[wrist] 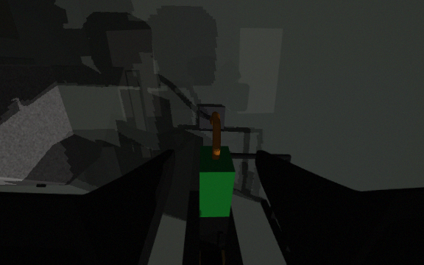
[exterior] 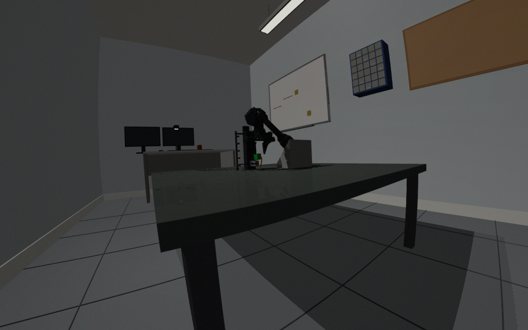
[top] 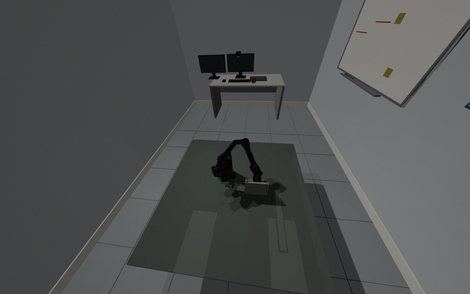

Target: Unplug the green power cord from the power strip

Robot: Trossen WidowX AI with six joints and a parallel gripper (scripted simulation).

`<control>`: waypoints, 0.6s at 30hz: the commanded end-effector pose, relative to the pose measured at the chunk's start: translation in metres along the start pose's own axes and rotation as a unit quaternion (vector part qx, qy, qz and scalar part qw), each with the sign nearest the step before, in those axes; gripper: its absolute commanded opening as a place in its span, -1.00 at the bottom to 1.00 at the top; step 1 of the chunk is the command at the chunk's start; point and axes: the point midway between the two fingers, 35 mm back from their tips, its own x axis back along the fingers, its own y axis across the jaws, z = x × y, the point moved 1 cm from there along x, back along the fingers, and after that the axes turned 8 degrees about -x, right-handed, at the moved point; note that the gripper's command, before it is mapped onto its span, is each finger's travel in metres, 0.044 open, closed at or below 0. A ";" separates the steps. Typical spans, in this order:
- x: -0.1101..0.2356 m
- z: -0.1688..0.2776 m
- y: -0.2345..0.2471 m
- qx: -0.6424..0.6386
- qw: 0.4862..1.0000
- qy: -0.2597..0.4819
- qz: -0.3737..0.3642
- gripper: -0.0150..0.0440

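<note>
Much bare bench (exterior: 339, 180) stretched from the black rack (exterior: 238, 147) at the left toward the near and right edges. Beside the rack the arm (top: 245, 150) arched up from its grey base (top: 256, 188) and bent down. Its hand (wrist: 216, 173) stood apart, fingers clear of the green plug (wrist: 216, 184) between them, orange cord (wrist: 216, 134) rising beyond.
</note>
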 end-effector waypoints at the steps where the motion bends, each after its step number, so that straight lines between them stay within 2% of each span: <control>1: 0.001 -0.006 0.000 0.001 1.000 -0.001 0.002 0.84; 3: 0.005 -0.020 0.001 0.001 1.000 -0.002 0.002 1.00; 7: 0.012 -0.057 0.007 0.000 1.000 -0.002 0.002 1.00; 18: 0.012 -0.059 0.008 0.000 1.000 -0.002 0.002 1.00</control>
